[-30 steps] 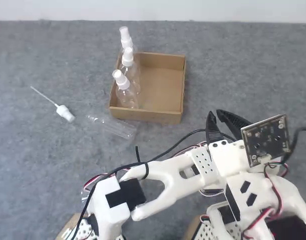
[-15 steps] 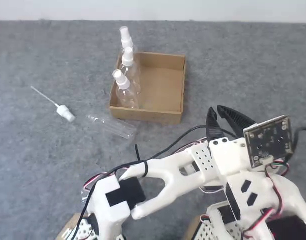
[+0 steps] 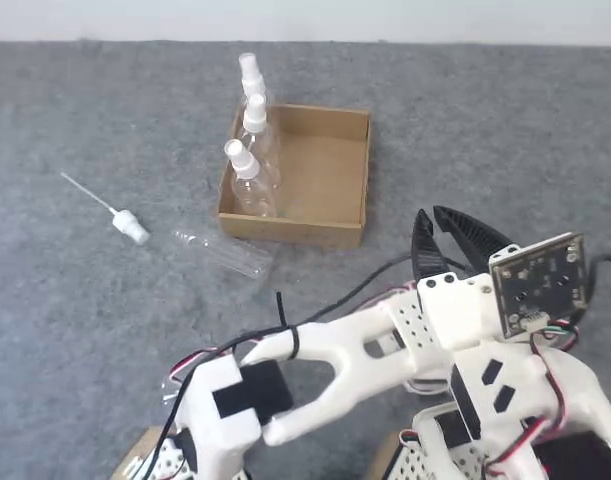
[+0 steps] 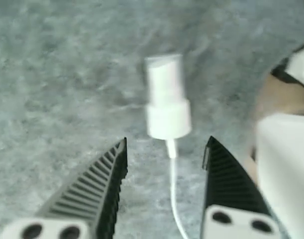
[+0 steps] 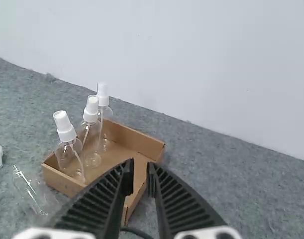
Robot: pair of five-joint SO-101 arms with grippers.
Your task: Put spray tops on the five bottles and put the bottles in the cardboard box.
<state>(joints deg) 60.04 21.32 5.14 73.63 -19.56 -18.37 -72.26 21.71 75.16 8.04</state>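
Note:
Three clear bottles with white spray tops (image 3: 253, 185) stand along one side of the cardboard box (image 3: 295, 232); the right wrist view shows those bottles (image 5: 67, 149) in the box (image 5: 59, 179) too. A capless bottle (image 3: 225, 252) lies on the carpet in front of the box. A loose spray top (image 3: 130, 227) with its tube lies farther out. My left gripper (image 4: 166, 144) is open just above another spray top (image 4: 166, 107), whose tube runs between the fingers. My right gripper (image 3: 430, 213) hangs near the box's front corner, shut and empty, also seen in its own view (image 5: 140, 167).
Grey carpet covers the table up to a white wall (image 5: 191, 59) at the back. The white links of both arms (image 3: 385, 340) and loose cables crowd the near side. A white arm part (image 4: 286, 164) sits close beside the left gripper.
In the high view the right gripper and its camera board have shifted slightly away and to the right. The bottles, box and loose parts have not moved.

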